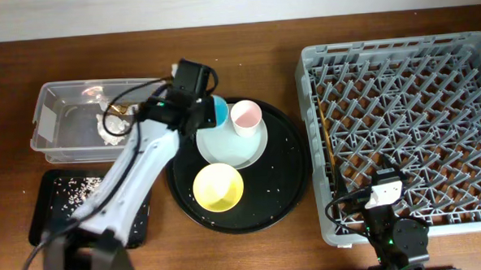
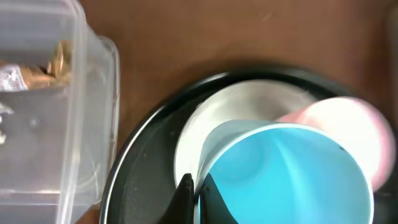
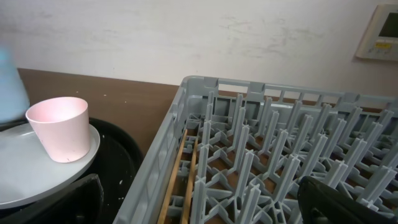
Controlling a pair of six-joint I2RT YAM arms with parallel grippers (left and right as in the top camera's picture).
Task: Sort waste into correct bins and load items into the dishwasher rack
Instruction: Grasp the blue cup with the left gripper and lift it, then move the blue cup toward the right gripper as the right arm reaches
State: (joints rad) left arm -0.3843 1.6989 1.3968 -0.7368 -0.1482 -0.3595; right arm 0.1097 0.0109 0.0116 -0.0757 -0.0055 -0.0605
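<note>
My left gripper (image 2: 196,200) is shut on the rim of the light-blue cup (image 2: 286,174), one finger inside and one outside; the cup tilts over the far-left edge of the pale plate (image 1: 233,147). The pink cup (image 1: 245,117) stands on that plate. The yellow bowl (image 1: 218,187) sits nearer on the round black tray (image 1: 288,190). The clear tub (image 1: 57,131) holds a white paper ball (image 1: 110,128) and the gold-brown foil wrapper (image 2: 46,71). The small black tray (image 1: 53,208) holds white crumbs. My right gripper (image 3: 199,205) is open and empty over the left wall of the grey dishwasher rack (image 1: 411,119).
Two thin wooden sticks (image 3: 180,180) lie inside the rack along its left wall. The round black tray lies between the tub and the rack. The left arm (image 1: 129,180) stretches from the front left across the small black tray. A wall stands behind the table.
</note>
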